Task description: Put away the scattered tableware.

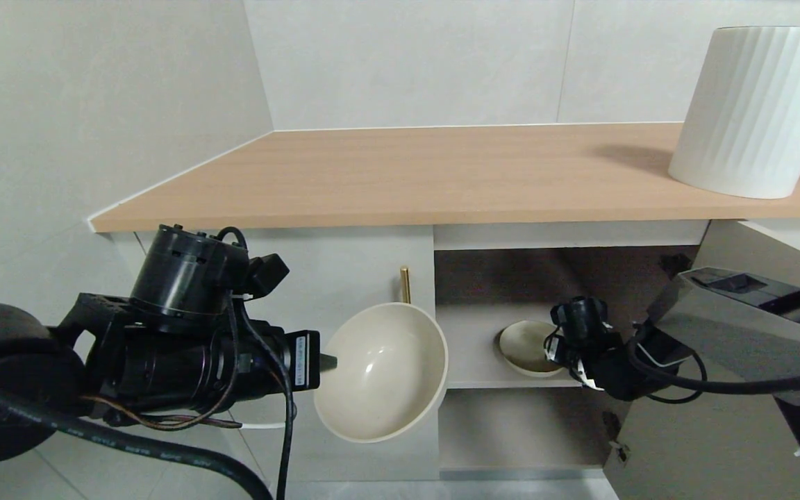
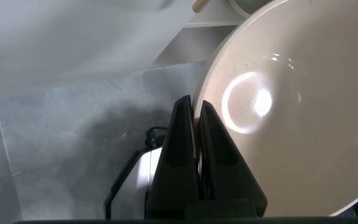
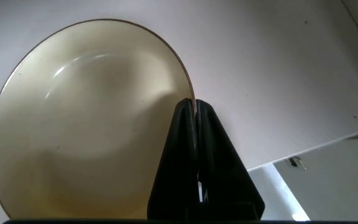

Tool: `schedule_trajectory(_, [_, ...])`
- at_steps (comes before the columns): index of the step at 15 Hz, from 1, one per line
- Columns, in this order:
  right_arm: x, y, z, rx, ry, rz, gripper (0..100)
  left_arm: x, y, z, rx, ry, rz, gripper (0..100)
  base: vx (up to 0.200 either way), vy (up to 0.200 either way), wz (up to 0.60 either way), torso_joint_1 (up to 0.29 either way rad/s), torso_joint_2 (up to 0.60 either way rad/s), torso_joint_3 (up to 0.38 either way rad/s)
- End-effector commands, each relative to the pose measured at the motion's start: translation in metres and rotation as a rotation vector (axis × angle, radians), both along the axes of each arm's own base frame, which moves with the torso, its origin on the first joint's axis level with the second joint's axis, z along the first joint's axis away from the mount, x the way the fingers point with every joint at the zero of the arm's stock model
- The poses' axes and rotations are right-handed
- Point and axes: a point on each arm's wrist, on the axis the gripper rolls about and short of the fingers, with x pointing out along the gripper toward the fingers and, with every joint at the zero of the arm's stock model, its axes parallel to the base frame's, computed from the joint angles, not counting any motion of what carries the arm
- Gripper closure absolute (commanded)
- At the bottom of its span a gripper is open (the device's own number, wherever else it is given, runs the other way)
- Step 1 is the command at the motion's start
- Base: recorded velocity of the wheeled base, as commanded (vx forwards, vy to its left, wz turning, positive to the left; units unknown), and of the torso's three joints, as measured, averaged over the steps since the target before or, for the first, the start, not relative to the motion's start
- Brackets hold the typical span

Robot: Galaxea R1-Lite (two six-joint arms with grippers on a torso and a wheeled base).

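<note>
A large cream bowl point(image 1: 382, 371) hangs tilted in front of the closed cabinet door, below the counter. My left gripper point(image 1: 328, 362) is shut on its rim; the left wrist view shows the black fingers point(image 2: 182, 134) pinching the bowl's rim point(image 2: 278, 106). A smaller cream bowl point(image 1: 523, 346) rests on the shelf point(image 1: 469, 344) inside the open cabinet. My right gripper point(image 1: 554, 347) is shut on that bowl's rim, and the right wrist view shows the fingers point(image 3: 185, 134) clamped on the small bowl point(image 3: 86, 118).
A wooden countertop point(image 1: 442, 173) runs above the cabinet, with a white ribbed container point(image 1: 754, 111) at its right. A brass handle point(image 1: 405, 285) sits on the closed left door. The cabinet's right door point(image 1: 712, 417) stands open. Tiled wall on the left.
</note>
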Motion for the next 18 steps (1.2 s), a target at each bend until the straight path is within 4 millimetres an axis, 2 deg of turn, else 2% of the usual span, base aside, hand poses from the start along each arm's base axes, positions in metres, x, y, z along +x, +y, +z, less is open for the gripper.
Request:
schedule_trajectory(1, [0.001,0.001,-0.001,0.0,-0.001,0.001,100,0.001,0.0,0.0,0.0,0.002,0.0,100,0.0,0.0,0.0,0.0,0.0,0.0])
schedule_trajectory(7, [0.004,0.004,0.001,-0.007,-0.016,-0.007,100,0.001,0.0,-0.002,0.003,0.006,0.001,100,0.0,0.0,0.0,0.0,0.0,0.0])
schedule_trajectory(8, [0.005,0.004,0.001,-0.01,-0.021,-0.013,0,0.001,-0.001,-0.002,0.003,0.008,0.0,100,0.0,0.0,0.0,0.0,0.0,0.0])
schedule_trajectory(13, [0.001,0.006,0.007,-0.011,-0.024,-0.007,0,0.002,-0.001,-0.003,0.004,0.01,0.0,100,0.0,0.0,0.0,0.0,0.0,0.0])
schedule_trajectory(16, [-0.023,0.012,0.03,0.021,-0.003,0.074,0,0.0,-0.01,-0.006,0.011,0.017,-0.029,100,0.0,0.0,0.0,0.0,0.0,0.0])
schedule_trajectory(18, [-0.058,0.026,0.063,0.094,0.009,0.232,0,-0.007,-0.025,-0.01,0.021,0.033,-0.092,100,0.0,0.0,0.0,0.0,0.0,0.0])
